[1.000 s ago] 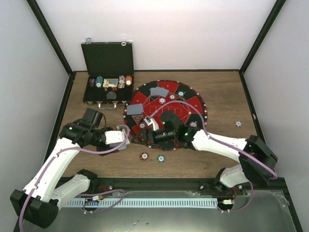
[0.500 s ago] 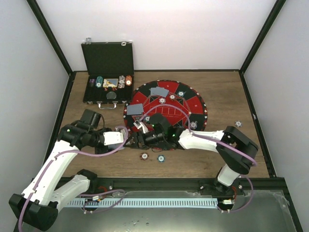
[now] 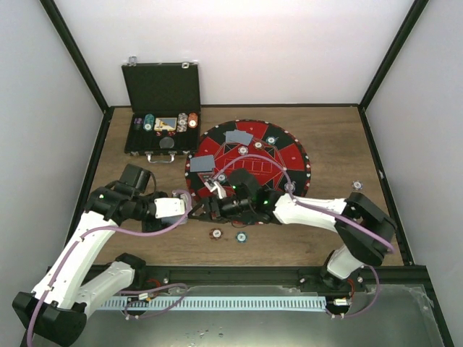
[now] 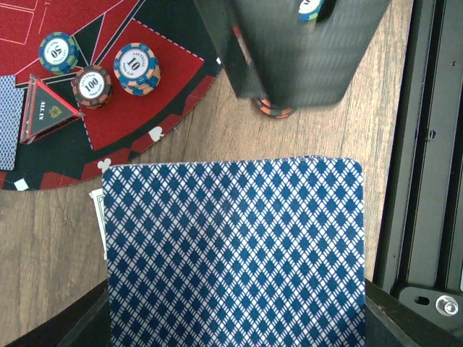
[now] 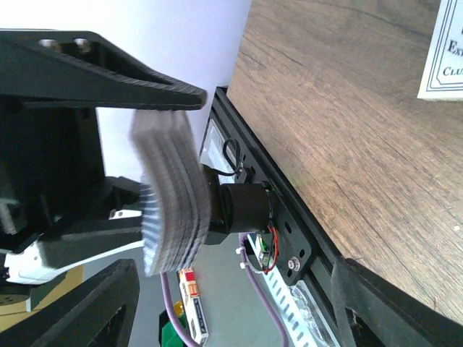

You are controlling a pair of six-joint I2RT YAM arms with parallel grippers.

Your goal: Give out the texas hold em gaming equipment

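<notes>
My left gripper (image 3: pixel 184 205) is shut on a deck of playing cards (image 4: pixel 231 253) with blue diamond backs, held just off the mat's near-left edge. My right gripper (image 3: pixel 210 207) is open and right next to the deck. In the right wrist view the deck (image 5: pixel 172 195) shows edge-on ahead of the spread fingers (image 5: pixel 72 307). Teal (image 4: pixel 58 52), brown (image 4: pixel 92 84) and orange-and-blue (image 4: pixel 136 68) chips sit on the mat (image 3: pixel 282 155). Two cards (image 3: pixel 239 136) (image 3: pixel 202 164) lie on its far left. Loose chips (image 3: pixel 216 233) (image 3: pixel 241 236) lie on the wood.
The open black case (image 3: pixel 162 119) with more chips stands at the back left. Another chip (image 3: pixel 357 185) lies right of the mat. A triangular marker (image 4: pixel 45 110) sits on the mat. A white printed card (image 5: pixel 445 50) lies on the wood. The black frame rail (image 3: pixel 289 275) runs along the near edge.
My right gripper has moved left across the mat's near edge, up to the deck in my left gripper. The left arm has hardly moved.
</notes>
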